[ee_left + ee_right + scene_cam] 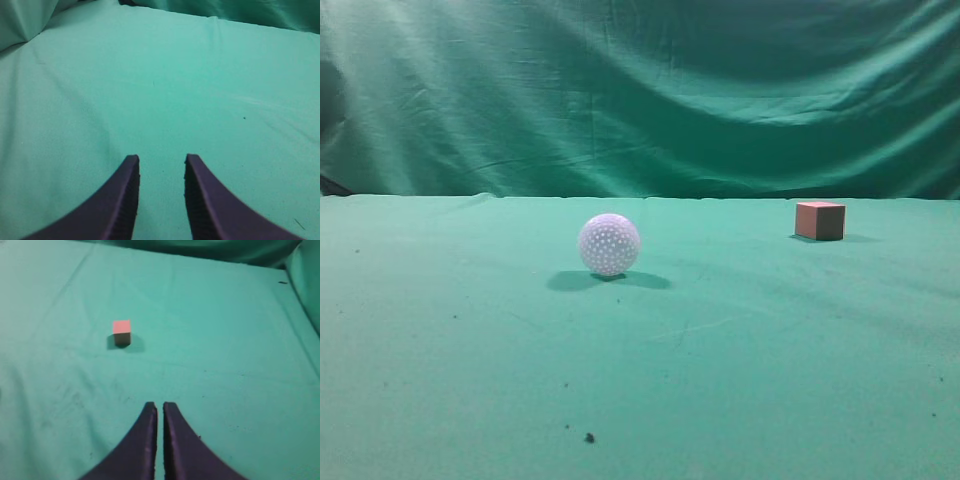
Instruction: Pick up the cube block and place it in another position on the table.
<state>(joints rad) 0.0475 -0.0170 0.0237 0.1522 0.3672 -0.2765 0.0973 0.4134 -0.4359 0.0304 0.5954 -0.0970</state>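
Note:
The cube block (820,220) is a small reddish-brown cube with a pinkish top. It rests on the green table (770,380) at the far right. In the right wrist view the cube block (121,332) lies ahead and to the left of my right gripper (160,406), well apart from it. The right gripper's dark fingers are nearly together and hold nothing. My left gripper (161,159) is open and empty over bare green cloth. Neither gripper shows in the exterior view.
A pale lilac ball with white dots sits on the table near the middle, left of the cube. A wrinkled green curtain (640,90) hangs behind the table. A few dark specks (589,437) lie near the front.

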